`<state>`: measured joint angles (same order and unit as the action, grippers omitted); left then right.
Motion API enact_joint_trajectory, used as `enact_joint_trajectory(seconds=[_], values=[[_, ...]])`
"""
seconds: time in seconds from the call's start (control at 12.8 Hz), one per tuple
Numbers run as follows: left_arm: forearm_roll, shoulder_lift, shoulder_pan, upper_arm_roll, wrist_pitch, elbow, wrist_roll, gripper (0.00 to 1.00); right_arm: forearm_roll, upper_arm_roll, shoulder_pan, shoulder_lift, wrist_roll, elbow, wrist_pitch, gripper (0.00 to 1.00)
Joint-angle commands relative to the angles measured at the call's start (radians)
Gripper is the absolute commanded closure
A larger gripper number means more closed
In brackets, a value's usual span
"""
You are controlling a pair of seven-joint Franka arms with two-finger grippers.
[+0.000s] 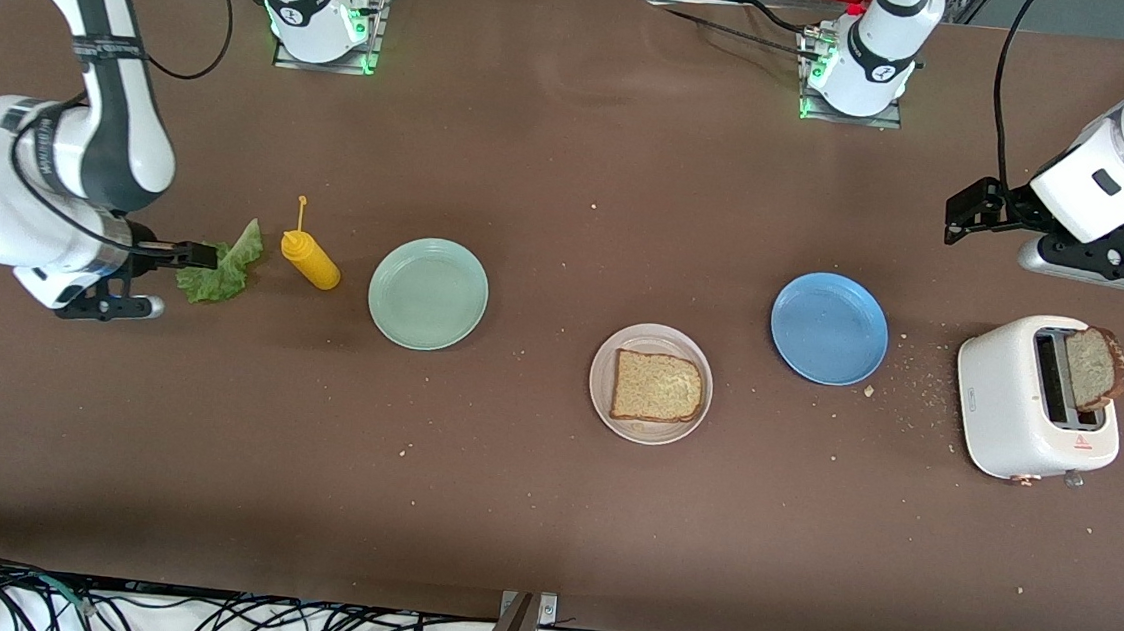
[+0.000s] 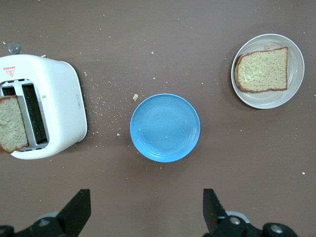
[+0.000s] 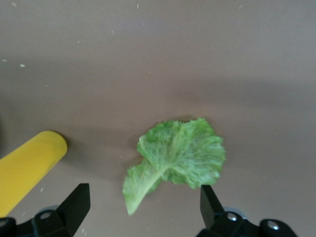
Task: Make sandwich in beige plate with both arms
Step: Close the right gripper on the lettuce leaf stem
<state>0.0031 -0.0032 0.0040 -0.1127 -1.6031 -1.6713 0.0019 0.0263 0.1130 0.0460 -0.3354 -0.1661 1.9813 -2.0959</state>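
Observation:
The beige plate [image 1: 696, 408] [image 2: 296, 69] holds one brown bread slice [image 1: 655, 387] [image 2: 261, 69], lying flat. A second slice [image 1: 1094, 369] [image 2: 12, 123] stands in a slot of the white toaster [image 1: 1002, 390] [image 2: 54, 98]. The green lettuce leaf [image 1: 222, 271] [image 3: 180, 153] lies on the table at the right arm's end. My right gripper [image 1: 111, 305] [image 3: 143, 210] hangs open just over the leaf's stem end, holding nothing. My left gripper [image 1: 1108, 263] [image 2: 145, 212] is open and empty, over bare table near the toaster and the blue plate [image 1: 829, 328] [image 2: 165, 127].
A yellow squeeze bottle [image 1: 310, 261] [image 3: 27, 168] stands upright beside the lettuce. A pale green plate [image 1: 428, 293] sits between the bottle and the beige plate. Crumbs are scattered around the toaster.

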Motion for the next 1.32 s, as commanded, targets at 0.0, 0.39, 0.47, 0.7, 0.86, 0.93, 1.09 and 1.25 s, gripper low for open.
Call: enact_joint_trajectory(seconds=[0.0, 0.39, 0.47, 0.7, 0.86, 0.93, 1.09, 1.25], values=[[0.020, 0.006, 0.002, -0.004, 0.023, 0.025, 0.001, 0.00, -0.023, -0.006, 0.009, 0.061, 0.049, 0.172, -0.163, 0.01], [0.020, 0.006, 0.002, -0.004, 0.023, 0.025, 0.001, 0.00, -0.031, -0.003, 0.017, 0.027, 0.082, 0.280, -0.320, 0.01], [0.020, 0.006, 0.002, -0.004, 0.023, 0.025, 0.001, 0.00, -0.031, 0.001, 0.017, 0.006, 0.082, 0.284, -0.364, 0.01], [0.020, 0.006, 0.002, -0.004, 0.023, 0.025, 0.001, 0.00, -0.031, 0.002, 0.015, -0.033, 0.088, 0.295, -0.404, 0.02], [0.020, 0.006, 0.004, -0.004, 0.023, 0.025, 0.001, 0.00, -0.031, 0.016, 0.014, -0.037, 0.083, 0.295, -0.404, 0.56], [0.020, 0.006, 0.004, -0.004, 0.023, 0.025, 0.001, 0.00, -0.031, 0.019, 0.014, -0.037, 0.074, 0.295, -0.404, 0.93], [0.020, 0.006, 0.004, -0.004, 0.023, 0.025, 0.001, 0.00, -0.031, 0.021, 0.014, -0.037, 0.073, 0.295, -0.403, 1.00], [0.020, 0.006, 0.002, -0.004, 0.023, 0.025, 0.001, 0.00, -0.031, 0.022, 0.014, -0.037, 0.059, 0.292, -0.401, 1.00]])
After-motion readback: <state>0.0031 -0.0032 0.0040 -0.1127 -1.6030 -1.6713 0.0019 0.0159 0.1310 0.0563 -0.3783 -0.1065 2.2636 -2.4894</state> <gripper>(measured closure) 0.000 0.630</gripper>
